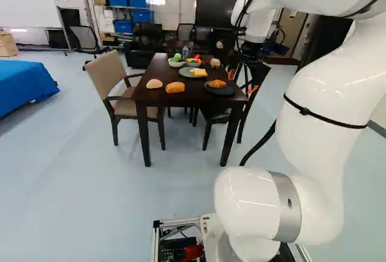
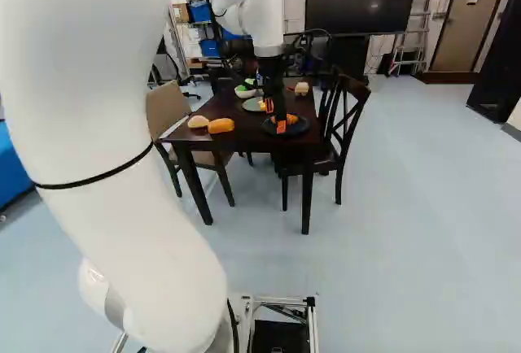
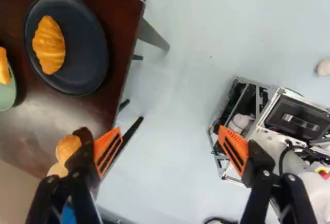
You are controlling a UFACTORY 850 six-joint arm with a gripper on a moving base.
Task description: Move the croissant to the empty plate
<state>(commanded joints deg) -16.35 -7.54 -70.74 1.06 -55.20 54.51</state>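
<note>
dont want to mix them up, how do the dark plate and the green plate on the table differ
The dark plate is blackish blue, the green plate pale green. The dark plate holds the croissant; the green plate holds yellow food. The dark plate sits nearer the base than the green plate. Both lie flat on the same table.

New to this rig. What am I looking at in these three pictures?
One white robot arm with a black two-finger gripper, orange-padded. Two pictures come from base cameras behind the arm, left and right; the third looks along the gripper from the wrist. The dark wooden table holds, among other things, a golden croissant on a round black plate, yellow food on a pale green plate, a golden-brown oblong bread, a pale round bun and a white bowl. The gripper is open and holds nothing.
</note>
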